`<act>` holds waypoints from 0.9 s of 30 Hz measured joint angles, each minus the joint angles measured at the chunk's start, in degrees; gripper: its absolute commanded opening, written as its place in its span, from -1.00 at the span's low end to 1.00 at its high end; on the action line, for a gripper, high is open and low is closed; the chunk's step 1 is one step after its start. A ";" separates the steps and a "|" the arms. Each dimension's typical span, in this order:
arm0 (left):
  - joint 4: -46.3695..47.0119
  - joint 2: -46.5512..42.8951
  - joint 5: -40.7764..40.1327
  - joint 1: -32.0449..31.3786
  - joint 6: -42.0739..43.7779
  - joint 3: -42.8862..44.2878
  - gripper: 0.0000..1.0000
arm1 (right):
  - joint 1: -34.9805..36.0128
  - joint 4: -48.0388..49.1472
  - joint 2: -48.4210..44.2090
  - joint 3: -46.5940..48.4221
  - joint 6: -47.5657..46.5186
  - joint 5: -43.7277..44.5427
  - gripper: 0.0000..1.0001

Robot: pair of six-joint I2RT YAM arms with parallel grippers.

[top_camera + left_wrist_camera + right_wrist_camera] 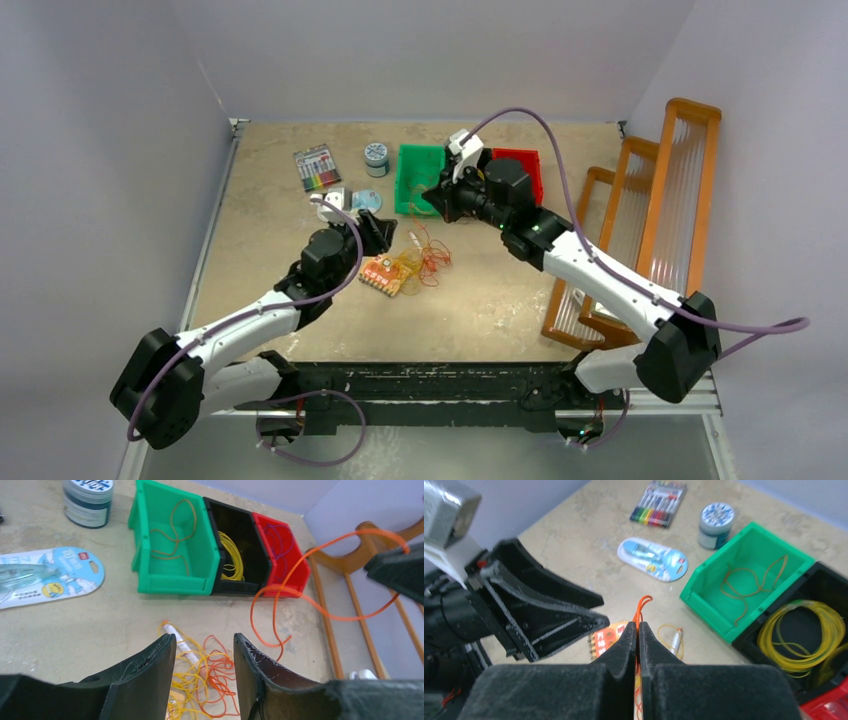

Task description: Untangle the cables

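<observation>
A tangle of yellow and orange-red cables (425, 258) lies mid-table beside a small orange notebook. My right gripper (638, 626) is shut on one orange cable (642, 603), whose loop pokes out past the tips. In the left wrist view that orange cable (280, 592) hangs in a long raised loop from the right gripper (400, 572) down toward the pile. My left gripper (202, 641) hovers open well above the table, with nothing between its fingers. In the top view the left gripper (375, 232) is left of the pile, the right gripper (437, 198) behind it.
A green bin (172, 575) holds an orange-brown cable, a black bin (235, 587) yellow coils, a red bin (295, 575) purple ones. A jar (89, 500), blister pack (45, 577) and marker pack (659, 502) lie at the back left. Wooden racks (650, 210) stand right.
</observation>
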 measured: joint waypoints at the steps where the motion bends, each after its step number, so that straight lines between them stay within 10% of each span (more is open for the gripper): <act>1: 0.72 0.07 0.68 0.00 0.02 0.00 -0.09 | 0.00 -0.13 -0.72 0.44 -0.07 0.68 -1.00; 18: 40.79 13.97 12.96 -0.09 0.70 -10.73 0.28 | 0.00 -0.04 0.55 7.04 1.36 2.78 -1.00; 27: 47.54 14.95 11.04 -5.84 9.14 -10.67 0.33 | -0.02 0.09 1.16 7.87 2.27 1.84 -1.00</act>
